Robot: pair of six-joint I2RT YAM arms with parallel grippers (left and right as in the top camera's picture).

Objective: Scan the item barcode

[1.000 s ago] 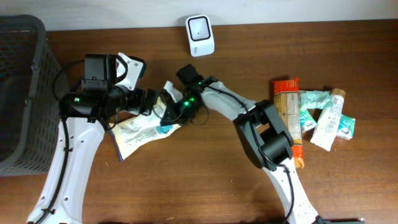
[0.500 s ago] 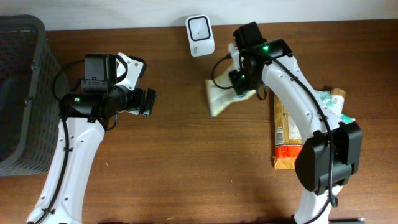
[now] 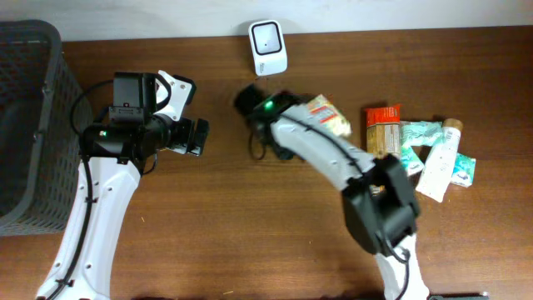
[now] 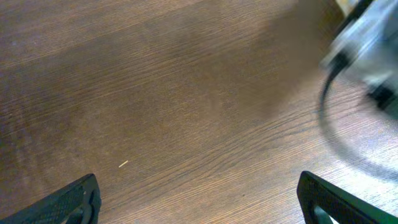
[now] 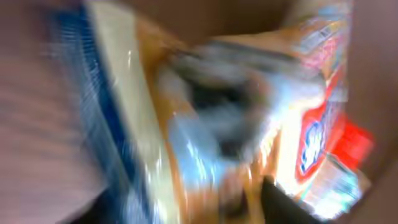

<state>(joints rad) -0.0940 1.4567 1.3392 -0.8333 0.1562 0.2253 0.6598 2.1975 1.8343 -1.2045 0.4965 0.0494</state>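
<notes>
We find the left tool apart and empty, lower left of the scanner. The right tool is below it, half open and still opening. The snack packet is lower right.

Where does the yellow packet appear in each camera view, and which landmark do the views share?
Overhead: the yellow packet lies right of centre, partly behind the right arm.
Left wrist: not clearly in it.
Right wrist: it fills most of the picture, heavily blurred.
Shared landmark: the brown wooden table, also seen in the left wrist view.
</notes>
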